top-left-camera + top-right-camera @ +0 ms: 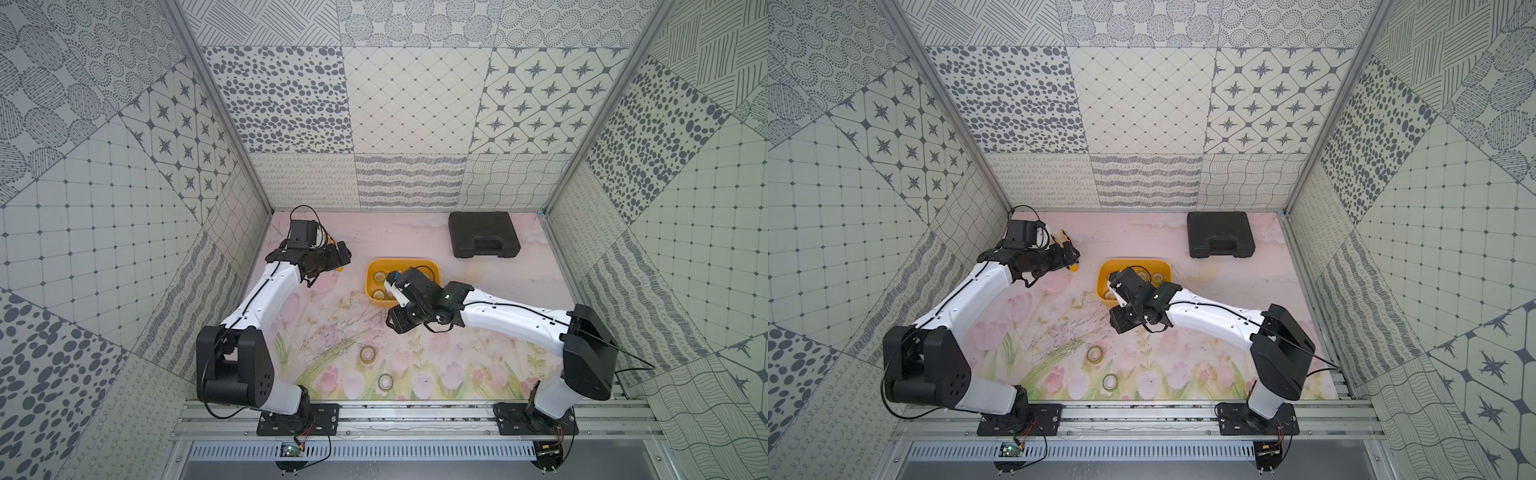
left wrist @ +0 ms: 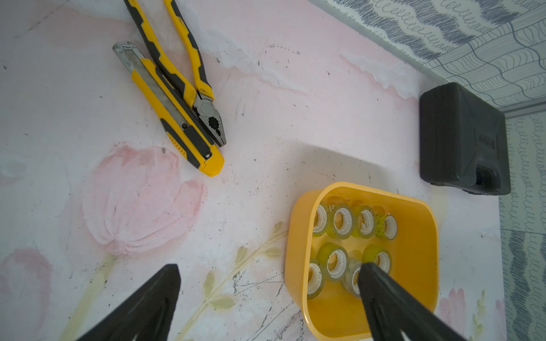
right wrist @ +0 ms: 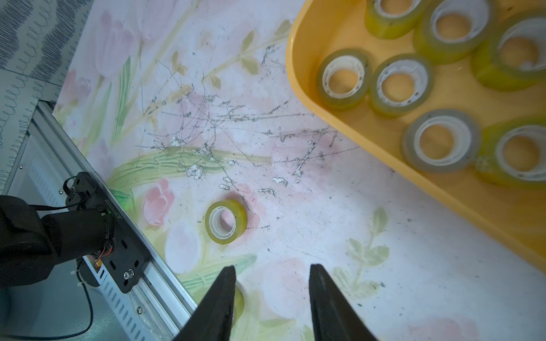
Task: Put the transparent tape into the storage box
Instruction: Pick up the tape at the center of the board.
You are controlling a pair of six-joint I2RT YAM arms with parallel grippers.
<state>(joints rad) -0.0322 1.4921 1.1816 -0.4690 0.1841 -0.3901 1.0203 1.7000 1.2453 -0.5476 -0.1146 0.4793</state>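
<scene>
The right fingers (image 3: 224,283) are hanging spread and empty just outside the near rim of the box (image 3: 428,183), probably so they can drop over the loose tape (image 3: 226,222) lying on the counter (image 3: 325,206). The left fingers (image 2: 165,283) are gaping wide around nothing, idling above the pliers (image 2: 189,79) and knife (image 2: 174,118), likely to stay clear. Eight rolls (image 2: 342,220) are sitting flat in the box, two more are lying near the front rail, well apart from it, and one black case (image 2: 464,138) is resting at the back.
</scene>
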